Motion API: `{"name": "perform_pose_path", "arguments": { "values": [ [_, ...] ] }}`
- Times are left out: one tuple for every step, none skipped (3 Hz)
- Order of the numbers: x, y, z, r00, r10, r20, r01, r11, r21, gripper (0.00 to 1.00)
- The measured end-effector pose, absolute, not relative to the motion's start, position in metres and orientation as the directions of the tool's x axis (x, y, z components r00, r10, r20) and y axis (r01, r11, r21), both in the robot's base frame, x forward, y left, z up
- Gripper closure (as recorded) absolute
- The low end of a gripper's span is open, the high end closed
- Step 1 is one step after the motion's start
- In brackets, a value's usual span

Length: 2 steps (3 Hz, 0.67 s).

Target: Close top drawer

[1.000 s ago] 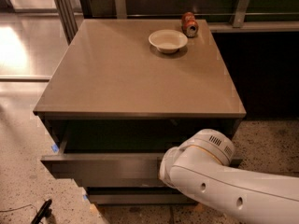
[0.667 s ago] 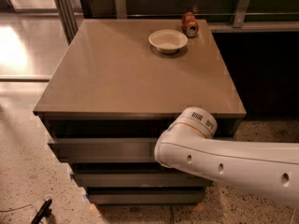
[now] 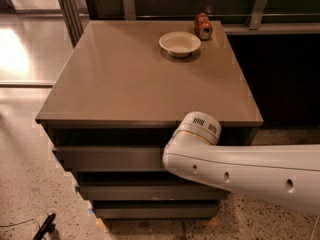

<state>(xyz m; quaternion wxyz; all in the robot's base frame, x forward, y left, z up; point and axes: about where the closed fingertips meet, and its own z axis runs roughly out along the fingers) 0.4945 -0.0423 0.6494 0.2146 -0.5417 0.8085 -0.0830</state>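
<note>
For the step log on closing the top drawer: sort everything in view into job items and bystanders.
Job: top drawer; robot arm reaching across its front; gripper, hidden behind the arm's end at that front.
Lying about: bowl and can on the cabinet top; two lower drawers; black object on the floor.

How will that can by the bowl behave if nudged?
The can seems to lie on its side, so it would probably roll. Small, likely light. The gripper is hidden behind the arm, at the top drawer front.
</note>
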Motion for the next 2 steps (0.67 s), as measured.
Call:
{"name": "perform_pose_path", "arguments": {
  "values": [
    [0.4978,-0.041,0.6568,-0.317,-0.911,-0.264,-0.83,0.401,-0.388,1.0],
    [0.4963,-0.0438,0.6571,-0.318,-0.911,-0.263,-0.831,0.401,-0.386,1.0]
  ]
}}
